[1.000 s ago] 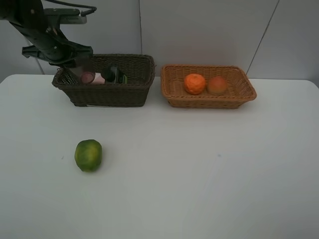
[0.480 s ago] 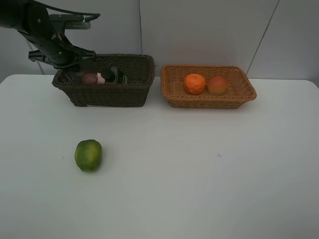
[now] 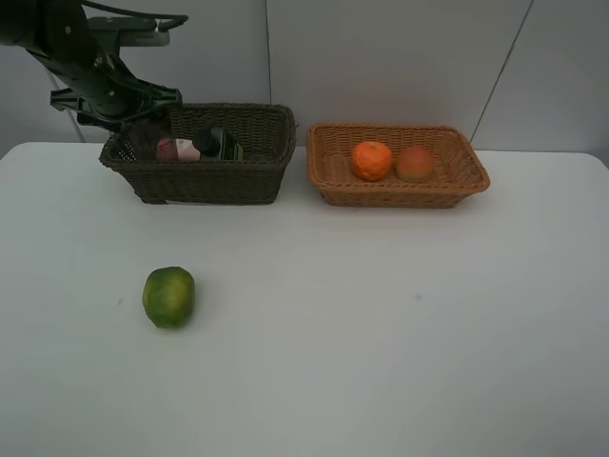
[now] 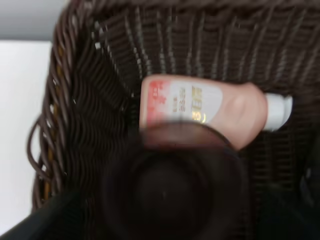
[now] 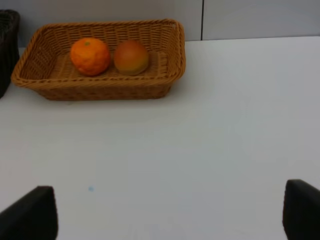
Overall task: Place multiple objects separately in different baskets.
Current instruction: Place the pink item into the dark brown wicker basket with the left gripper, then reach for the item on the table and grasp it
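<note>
1. Along the far edge of the white tabletop [image 3: 381,324] stand two woven baskets side by side: a deep dark brown basket [image 3: 205,181] toward the far left corner and a shallower light tan basket [image 3: 400,195] just right of it, near the middle of the far edge.
2. Inside the dark basket lie a pink tube [image 4: 200,107] with a white cap, a dark green bottle [image 3: 221,143] beside it, and a translucent mauve cup [image 4: 175,185], which in the left wrist view sits blurred and partly over the tube.
3. Inside the tan basket an orange [image 3: 371,160] and a red-yellow peach-like fruit [image 3: 415,163] rest next to each other, close to touching.
4. Alone on the left half of the tabletop, well apart from both baskets, lies a green citrus [image 3: 168,297].
5. Over the left end of the dark basket hangs the left tool [image 3: 143,129]; the cup appears to sit right under it, and its jaws are wide open.
6. Over the bare tabletop the right tool [image 5: 172,212] has its two dark fingertips [image 5: 30,212] spread wide, holding nothing.
</note>
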